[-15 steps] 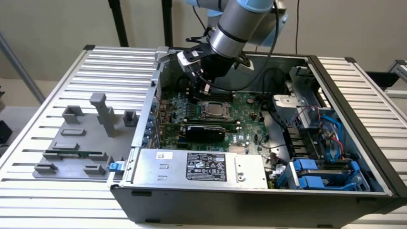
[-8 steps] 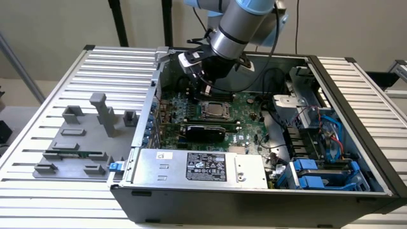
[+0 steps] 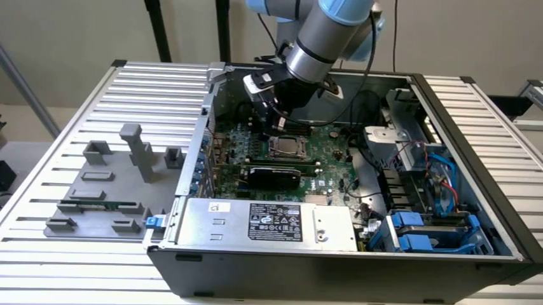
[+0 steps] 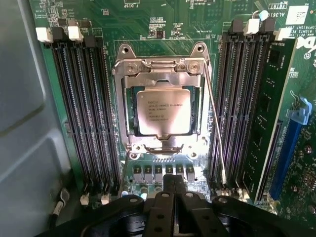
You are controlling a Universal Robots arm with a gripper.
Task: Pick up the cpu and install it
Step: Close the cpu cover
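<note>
The cpu [image 4: 163, 112] lies flat in its socket [image 4: 160, 66], lid up (square, edges parallel to the frame); my fingers [image 4: 168, 188] are pressed together, empty.

Single silver-and-blue arm [image 3: 327, 32] slants in from one o'clock of exterior view, wrist [image 3: 307, 60] angled down toward seven o'clock. Black gripper [image 3: 278, 127] hangs at arm's tip, pointing down. Fingers [image 4: 159, 210] pressed together, jaws shut, seen close in wrist view.
</note>
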